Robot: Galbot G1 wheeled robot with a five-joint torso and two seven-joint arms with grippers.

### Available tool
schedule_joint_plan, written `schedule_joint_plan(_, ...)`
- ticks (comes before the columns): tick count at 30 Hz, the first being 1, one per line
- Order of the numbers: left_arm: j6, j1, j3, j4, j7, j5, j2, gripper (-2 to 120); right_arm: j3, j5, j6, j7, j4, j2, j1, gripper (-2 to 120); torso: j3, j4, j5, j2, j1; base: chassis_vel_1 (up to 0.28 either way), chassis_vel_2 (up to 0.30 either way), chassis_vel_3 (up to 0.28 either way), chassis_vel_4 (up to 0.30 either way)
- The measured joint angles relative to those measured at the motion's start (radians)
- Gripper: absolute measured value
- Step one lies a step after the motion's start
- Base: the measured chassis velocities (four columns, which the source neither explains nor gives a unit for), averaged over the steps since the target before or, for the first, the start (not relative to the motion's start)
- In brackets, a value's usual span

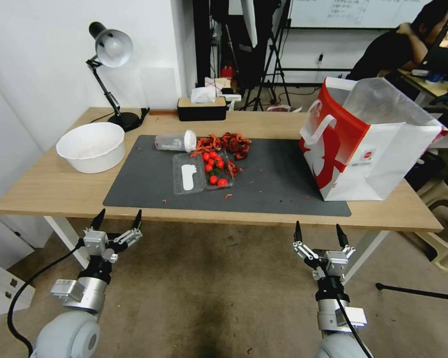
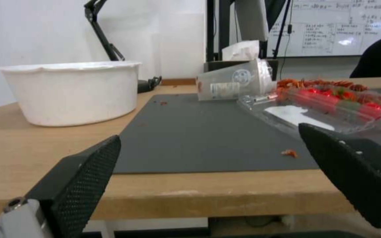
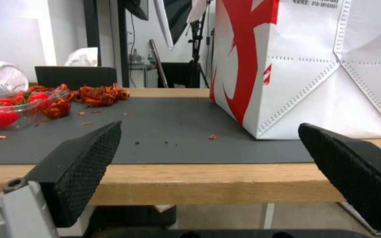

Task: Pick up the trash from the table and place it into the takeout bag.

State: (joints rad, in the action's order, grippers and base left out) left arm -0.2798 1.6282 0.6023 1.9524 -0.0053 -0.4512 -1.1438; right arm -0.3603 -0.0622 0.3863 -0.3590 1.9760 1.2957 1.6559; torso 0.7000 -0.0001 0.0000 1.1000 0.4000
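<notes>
While both tools hang released below the light-wood surface (image 1: 55, 186) edge | left tool (image 1: 118, 219) near clear plastic tray (image 1: 202, 171) | right tool (image 1: 320, 232) near white-and-red paper bag (image 1: 378, 149) | I'd grab tray level, avoid spilling.

Red shells (image 1: 229, 143), a tipped cup (image 1: 175, 141) and clear tray (image 1: 202, 171) lie mid-mat; takeout bag (image 1: 366, 144) stands right.

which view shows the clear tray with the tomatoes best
The head view: it looks down on the whole clear tray lying open on the mat. The left wrist view sees it side-on and cut by a fingertip; the right wrist view catches one end at the picture's edge.
</notes>
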Motion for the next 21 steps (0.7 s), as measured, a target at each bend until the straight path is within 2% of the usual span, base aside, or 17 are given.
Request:
schedule_joint_plan(12, -0.011, -0.029, -0.011, -0.024, -0.001, 0.004, 0.018, 100, 0.001, 0.007, 0.009, 0.001, -0.012, 0.012, 0.002, 100, 0.0, 0.0001, 0.0, 0.0, 0.0, 0.0, 0.0, 0.0, 0.0)
schedule_joint_plan(21, 0.046, -0.141, -0.063, -0.036, -0.009, -0.022, 0.074, 100, 0.0, 0.012, 0.01, 0.001, -0.02, 0.017, 0.002, 100, 0.0, -0.0001, 0.0, 0.0, 0.0, 0.0, 0.0, 0.0, 0.0)
